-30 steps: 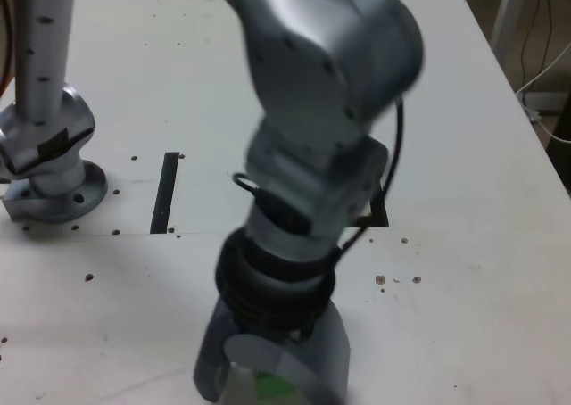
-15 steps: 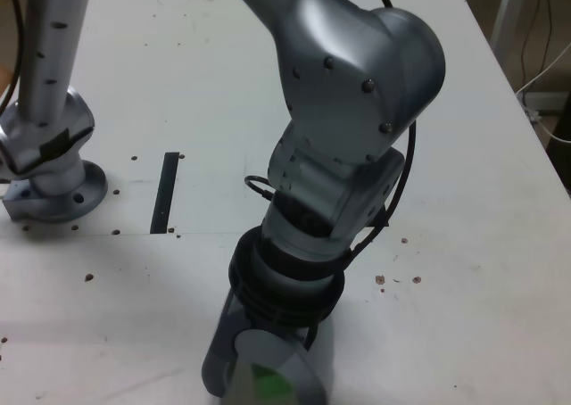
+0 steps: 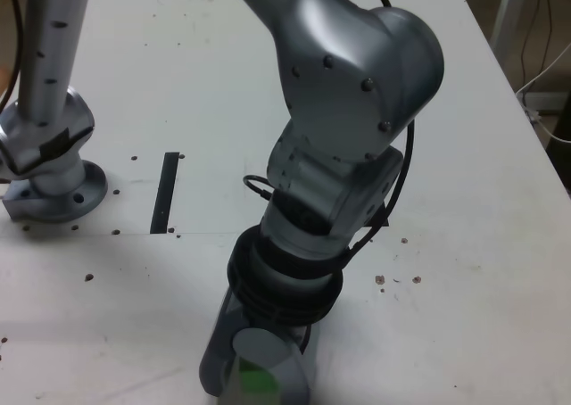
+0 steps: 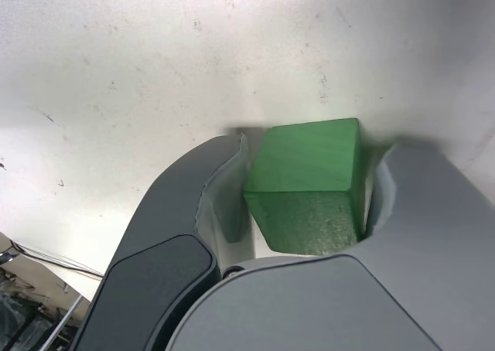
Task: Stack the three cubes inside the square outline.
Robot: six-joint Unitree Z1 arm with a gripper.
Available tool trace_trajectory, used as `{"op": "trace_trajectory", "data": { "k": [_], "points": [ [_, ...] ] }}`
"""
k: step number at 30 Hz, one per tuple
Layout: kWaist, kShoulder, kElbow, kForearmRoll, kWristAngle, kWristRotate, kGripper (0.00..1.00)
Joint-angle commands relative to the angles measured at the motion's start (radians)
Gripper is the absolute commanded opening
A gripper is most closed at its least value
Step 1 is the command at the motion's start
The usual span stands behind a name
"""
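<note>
A: Exterior view first. What's down there?

B: Arm bent over the near edge of the white worktop (image 3: 500,155), gripper (image 3: 254,374) pointing down at the bottom of the frame. A patch of the green cube (image 3: 257,380) shows under it. Black strip (image 3: 165,191) lies toward the exterior view's left, beside the arm's base (image 3: 53,186). Only a dark corner of the square outline (image 3: 382,216) peeks out behind the wrist; the rest is hidden.

A: Cube inside the outline?

B: No, well apart from it, nearer the front edge. The red and yellow ones I can't find in either view.

A: Wrist view, then.

B: Green cube (image 4: 309,185) sits on the worktop (image 4: 155,57) between the two grey fingers (image 4: 220,200), gripper (image 4: 305,196) straddling it. One finger is touching a side face of the cube or very nearly (shadow makes it hard to call); the other stands close against the opposite side, a thin sliver of gap perhaps.

A: So clenched on it?

B: Can't tell. Fingers drawn in narrow around the cube, but a firm grasp isn't shown. Cube looks to be resting flat on the surface.
</note>
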Motion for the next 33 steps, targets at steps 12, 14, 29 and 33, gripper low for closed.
{"op": "trace_trajectory", "data": {
  "k": [12,14,29,33],
  "points": [
    [0.001,-0.043,0.02,0.022,0.016,0.003,0.21],
    [0.003,-0.066,0.023,0.042,0.033,-0.001,0.21],
    [0.151,-0.202,0.018,0.192,0.165,0.084,0.21],
    [0.22,-0.21,-0.005,0.22,0.189,0.139,0.21]
  ]
}}
